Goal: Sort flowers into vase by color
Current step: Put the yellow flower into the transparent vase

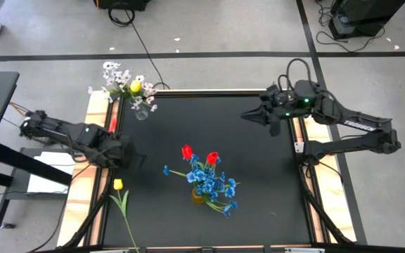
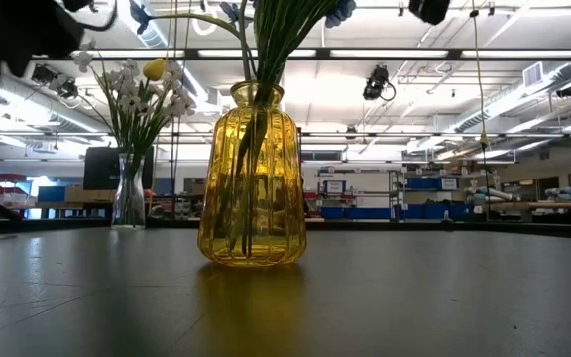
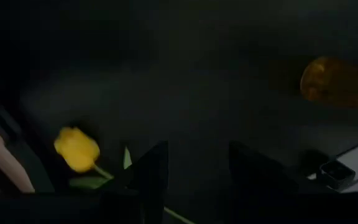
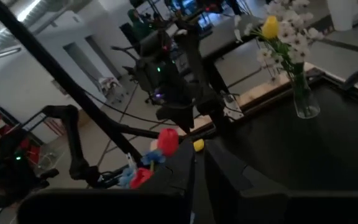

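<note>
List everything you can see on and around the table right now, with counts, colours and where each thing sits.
Amber vase: one, yellow glass, mid-table, holding stems.
Blue sprays: a bunch, blue, in the amber vase.
Red tulips: two, red, in the amber vase.
Clear vase: one, clear glass, table's far left corner.
White sprays: a bunch, white, in the clear vase.
Yellow tulip in vase: one, yellow, among the white sprays.
Loose yellow tulip: one, yellow, lying at the table's left edge.
Left tool: open, near the loose tulip.
Right tool: shut, empty, over the far right.
</note>
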Robot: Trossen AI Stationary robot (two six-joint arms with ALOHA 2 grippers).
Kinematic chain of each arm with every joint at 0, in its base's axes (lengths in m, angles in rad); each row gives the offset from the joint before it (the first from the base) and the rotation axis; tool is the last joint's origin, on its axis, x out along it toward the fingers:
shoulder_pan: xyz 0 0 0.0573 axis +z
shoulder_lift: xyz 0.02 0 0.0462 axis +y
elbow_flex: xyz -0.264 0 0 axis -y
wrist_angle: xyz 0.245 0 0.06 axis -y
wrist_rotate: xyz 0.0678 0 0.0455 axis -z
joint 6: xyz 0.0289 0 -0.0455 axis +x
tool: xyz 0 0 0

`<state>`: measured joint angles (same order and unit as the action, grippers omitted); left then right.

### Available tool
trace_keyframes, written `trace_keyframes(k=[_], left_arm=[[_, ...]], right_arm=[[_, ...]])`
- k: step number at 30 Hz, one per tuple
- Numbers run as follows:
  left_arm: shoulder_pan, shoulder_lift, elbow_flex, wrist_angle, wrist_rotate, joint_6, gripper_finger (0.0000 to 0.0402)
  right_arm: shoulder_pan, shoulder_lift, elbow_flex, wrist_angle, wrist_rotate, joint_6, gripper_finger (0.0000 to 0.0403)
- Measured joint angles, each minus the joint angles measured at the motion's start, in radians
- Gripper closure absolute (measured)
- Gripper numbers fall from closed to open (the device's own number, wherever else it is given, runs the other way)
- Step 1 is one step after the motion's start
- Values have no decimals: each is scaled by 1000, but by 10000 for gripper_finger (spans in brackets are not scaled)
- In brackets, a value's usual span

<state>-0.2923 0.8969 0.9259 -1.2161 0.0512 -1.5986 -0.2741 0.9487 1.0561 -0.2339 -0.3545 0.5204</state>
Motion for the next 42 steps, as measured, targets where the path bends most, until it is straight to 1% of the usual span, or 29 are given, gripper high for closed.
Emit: trace_keyframes(k=[4, 6, 9, 12, 13, 16, 24, 29, 33, 36, 39, 42], left_arm=[[-133, 19, -4, 32, 0, -185, 231], [-202, 44, -4, 56, 0, -294, 231], [-315, 106, -4, 99, -1, -427, 231], [-411, 183, -4, 108, 1, -555, 231], [-436, 205, -4, 114, 10, -576, 231], [-478, 271, -4, 143, 65, -598, 230], [-542, 417, -4, 252, 69, -607, 229], [-544, 468, -4, 239, 91, -612, 227], [-569, 484, -5, 206, 95, -616, 206], [-608, 485, -57, 299, 107, -632, 183], [-637, 499, -132, 442, 162, -649, 165], [-642, 500, -167, 460, 187, -655, 154]], right_arm=[[0, -45, 0, -22, 0, -15, 356], [-5, -62, 0, -38, 27, 3, 356], [-15, -82, 0, -87, 74, 43, 356], [-17, -92, 0, -149, 98, 63, 356], [-17, -93, 0, -169, 100, 63, 356], [-17, -92, 0, -207, 99, 63, 356], [-16, -87, 0, -211, 99, 53, 356], [-16, -87, 0, -211, 99, 52, 356], [-16, -87, 0, -218, 99, 52, 356], [-16, -87, 0, -229, 99, 52, 356], [-16, -88, 0, -248, 99, 52, 356], [-9, -97, 0, -257, 99, 52, 356]])
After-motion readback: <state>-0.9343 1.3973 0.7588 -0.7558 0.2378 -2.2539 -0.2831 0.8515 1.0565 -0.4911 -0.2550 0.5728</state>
